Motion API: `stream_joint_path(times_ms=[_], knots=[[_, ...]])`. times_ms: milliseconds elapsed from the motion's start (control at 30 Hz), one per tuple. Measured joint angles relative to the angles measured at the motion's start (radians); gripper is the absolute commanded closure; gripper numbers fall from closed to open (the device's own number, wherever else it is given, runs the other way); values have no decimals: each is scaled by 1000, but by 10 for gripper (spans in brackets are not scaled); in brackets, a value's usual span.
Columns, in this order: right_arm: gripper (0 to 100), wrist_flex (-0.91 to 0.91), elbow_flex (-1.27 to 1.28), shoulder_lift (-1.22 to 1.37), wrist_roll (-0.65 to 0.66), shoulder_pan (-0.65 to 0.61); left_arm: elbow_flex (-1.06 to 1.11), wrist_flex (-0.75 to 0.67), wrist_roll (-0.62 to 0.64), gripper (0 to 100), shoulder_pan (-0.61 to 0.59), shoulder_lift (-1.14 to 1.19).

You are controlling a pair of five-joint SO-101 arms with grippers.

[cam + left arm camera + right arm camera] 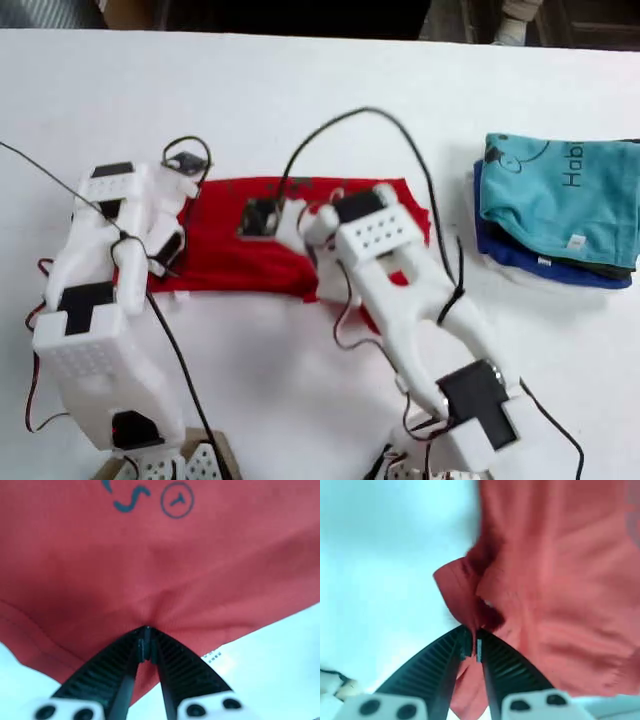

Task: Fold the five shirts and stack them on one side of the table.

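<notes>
Clamping both claws onto the red shirt [235,258] lying mid-frame in the high view, with left gripper [145,642] on its left end and right gripper [472,645] on a bunched edge near centre, probably tensioning for the next fold, leaving folded stack [560,200] parked at right.

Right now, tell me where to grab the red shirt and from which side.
Probably its near edge, toward each end, coming low from the arms' side. The red shirt lies flat as a wide strip on the table, so only an edge or fold can be pinched. The left gripper and right gripper are shut on it that way.
</notes>
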Motion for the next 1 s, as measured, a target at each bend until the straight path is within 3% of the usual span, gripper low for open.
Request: stream_joint_path(times_ms=[433, 633, 767, 1000], knots=[[978, 135, -698, 523, 130, 100, 0, 0, 0, 974, 0, 0], [978, 259, -1077, 807, 135, 141, 0, 0, 0, 974, 0, 0], [974, 285, -1200, 888, 135, 150, 0, 0, 0, 974, 0, 0], [779, 287, -1220, 885, 75, 147, 0, 0, 0, 974, 0, 0]])
